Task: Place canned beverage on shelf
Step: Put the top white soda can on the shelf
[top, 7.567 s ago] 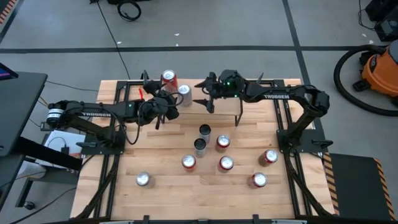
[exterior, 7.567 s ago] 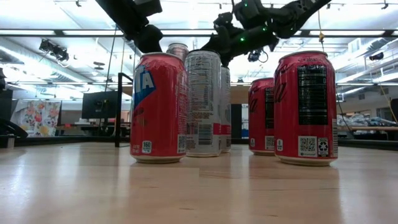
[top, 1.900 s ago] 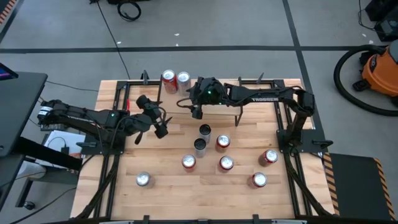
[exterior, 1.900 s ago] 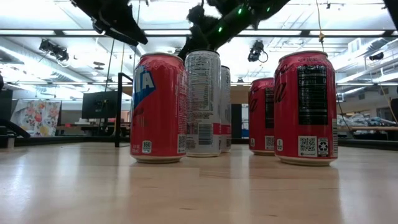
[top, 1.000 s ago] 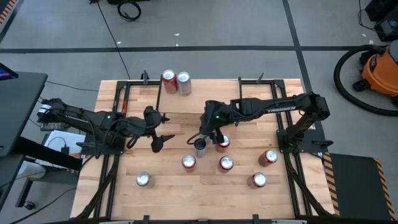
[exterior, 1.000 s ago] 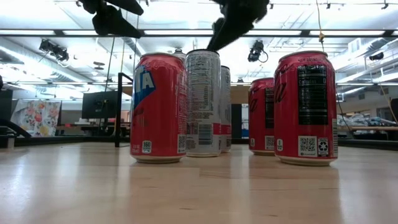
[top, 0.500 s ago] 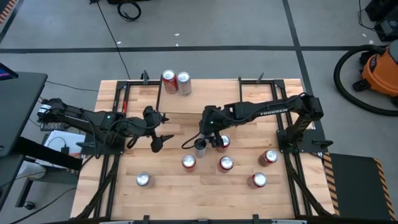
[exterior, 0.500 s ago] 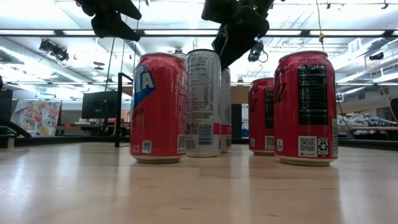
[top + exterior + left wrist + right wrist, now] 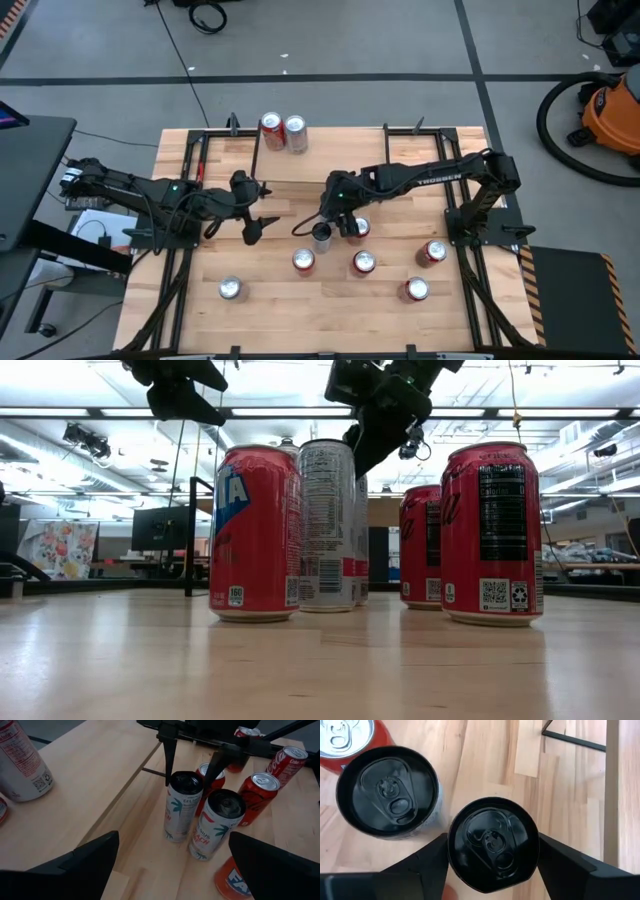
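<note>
Two slim black-topped cans stand upright close together on the table. My right gripper (image 9: 330, 214) reaches down over the farther one, a white canned beverage (image 9: 182, 806), and is shut on its top end. The nearer slim can (image 9: 321, 234) stands free beside it. The shelf (image 9: 345, 152), a light plank on black legs, stands at the far side with two cans (image 9: 283, 130) on it. My left gripper (image 9: 260, 228) hovers open left of the slim cans, touching nothing. My right gripper pinches the white can just below its black top (image 9: 492, 842), one finger (image 9: 427, 857) on each side of the upper wall (image 9: 175, 795). The fingers slant down from the far right. The can stands upright with its bottom on the table.
Several red cans (image 9: 362, 262) stand near and right of the slim pair, one (image 9: 358, 228) right beside the gripper. A silver-topped can (image 9: 231, 289) stands alone at the near left. Bare tabletop lies between the cans and the shelf's legs (image 9: 572, 741).
My right gripper has sunk a little onto the top of the farther slim can. All cans stand where they stood.
</note>
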`<state>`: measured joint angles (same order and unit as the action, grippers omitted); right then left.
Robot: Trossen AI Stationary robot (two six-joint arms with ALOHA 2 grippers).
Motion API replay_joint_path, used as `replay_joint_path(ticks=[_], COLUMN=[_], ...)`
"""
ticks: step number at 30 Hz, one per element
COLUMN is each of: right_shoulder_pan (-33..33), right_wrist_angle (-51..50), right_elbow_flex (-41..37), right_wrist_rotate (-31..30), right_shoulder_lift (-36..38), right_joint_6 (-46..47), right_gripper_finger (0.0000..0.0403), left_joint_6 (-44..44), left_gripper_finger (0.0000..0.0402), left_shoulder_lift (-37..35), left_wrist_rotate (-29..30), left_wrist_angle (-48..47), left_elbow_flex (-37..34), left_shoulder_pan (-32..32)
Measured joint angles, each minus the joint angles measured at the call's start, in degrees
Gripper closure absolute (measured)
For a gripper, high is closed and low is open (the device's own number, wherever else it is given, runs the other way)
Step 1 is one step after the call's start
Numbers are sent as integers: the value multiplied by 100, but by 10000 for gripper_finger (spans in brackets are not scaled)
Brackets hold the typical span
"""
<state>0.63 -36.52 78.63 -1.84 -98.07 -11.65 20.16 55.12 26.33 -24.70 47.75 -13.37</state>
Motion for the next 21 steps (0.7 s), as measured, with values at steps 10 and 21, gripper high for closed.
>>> replay_joint_path(ticks=[10,21], right_shoulder_pan=[176,270], right_wrist_angle=[-141,-303], right_elbow_flex=[150,381], right_wrist_rotate=[-33,-96], right_shoulder_lift=[435,1137], right_joint_6=[-160,-362], right_gripper_finger=[138,138], left_joint_6=[-20,-61], left_gripper_finger=[12,12], left_shoulder_lift=[0,1], left_wrist_rotate=[5,23], left_wrist_angle=[-1,-3], left_elbow_flex=[0,0], left_shoulder_pan=[0,0])
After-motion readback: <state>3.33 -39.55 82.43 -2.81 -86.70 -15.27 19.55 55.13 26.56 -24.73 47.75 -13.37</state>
